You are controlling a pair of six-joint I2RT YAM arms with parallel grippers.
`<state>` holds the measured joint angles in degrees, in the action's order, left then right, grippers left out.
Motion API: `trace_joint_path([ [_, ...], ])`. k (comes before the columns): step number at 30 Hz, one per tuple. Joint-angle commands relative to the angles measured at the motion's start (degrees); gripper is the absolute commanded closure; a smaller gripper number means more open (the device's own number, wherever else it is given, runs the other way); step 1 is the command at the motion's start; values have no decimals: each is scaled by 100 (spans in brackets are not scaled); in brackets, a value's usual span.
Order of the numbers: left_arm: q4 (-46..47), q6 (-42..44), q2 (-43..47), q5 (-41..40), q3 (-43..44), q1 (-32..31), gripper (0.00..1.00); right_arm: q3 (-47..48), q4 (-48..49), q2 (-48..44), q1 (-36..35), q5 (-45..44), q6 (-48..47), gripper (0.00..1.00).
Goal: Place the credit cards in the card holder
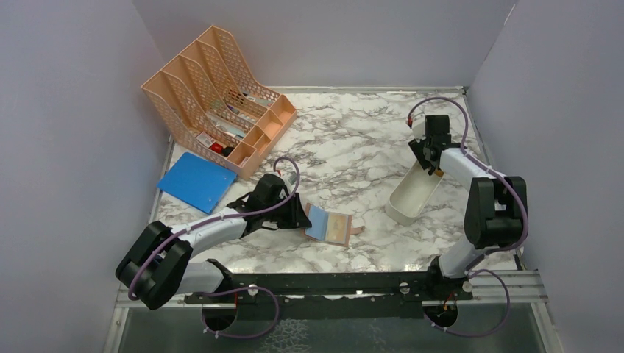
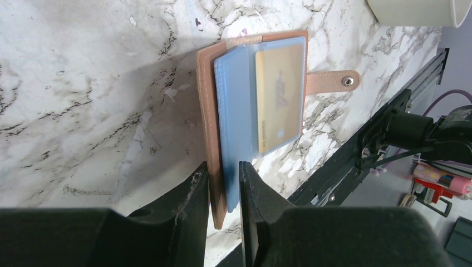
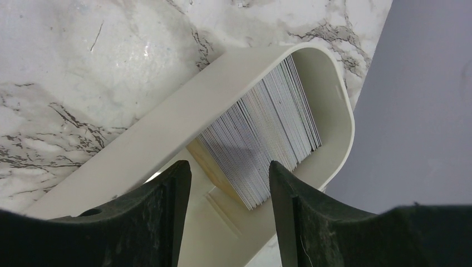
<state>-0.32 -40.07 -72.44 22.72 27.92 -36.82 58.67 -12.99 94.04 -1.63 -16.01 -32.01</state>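
The card holder (image 1: 330, 226) lies open on the marble, pinkish-tan outside with blue sleeves (image 2: 239, 111) and its snap tab (image 2: 334, 82) pointing away. A gold credit card (image 2: 280, 97) sits in the top sleeve. My left gripper (image 1: 303, 217) is low at the holder's left end. Its jaws (image 2: 224, 178) are part open around the tan cover and the blue sleeves' edge. My right gripper (image 1: 433, 168) hangs open over the far end of the white tray (image 1: 412, 195). Its fingers straddle a tight stack of whitish-grey credit cards (image 3: 267, 128) standing on edge in the tray (image 3: 167, 125).
A peach mesh file organiser (image 1: 213, 95) stands at the back left, with a blue flat folder (image 1: 197, 182) lying in front of it. Grey walls close the table on both sides and at the back. The black rail of the arm bases (image 1: 331, 283) runs along the near edge.
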Motion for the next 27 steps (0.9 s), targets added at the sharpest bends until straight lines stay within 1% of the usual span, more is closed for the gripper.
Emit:
trace_joint_path([
  [1, 198, -68, -14, 141, -55, 17, 72, 147, 241, 205, 44, -7, -35, 42],
  [6, 178, -72, 4, 164, -7, 17, 72, 91, 334, 364, 48, -387, -156, 44],
  [12, 128, -53, 51, 106, 3, 17, 72, 151, 358, 363, 48, -592, -235, 48],
  [16, 128, -40, 14, 133, 19, 17, 72, 169, 358, 264, 47, -589, -218, 54],
  [27, 166, -62, 6, 136, -21, 17, 72, 154, 345, 89, 42, -562, -100, 60],
])
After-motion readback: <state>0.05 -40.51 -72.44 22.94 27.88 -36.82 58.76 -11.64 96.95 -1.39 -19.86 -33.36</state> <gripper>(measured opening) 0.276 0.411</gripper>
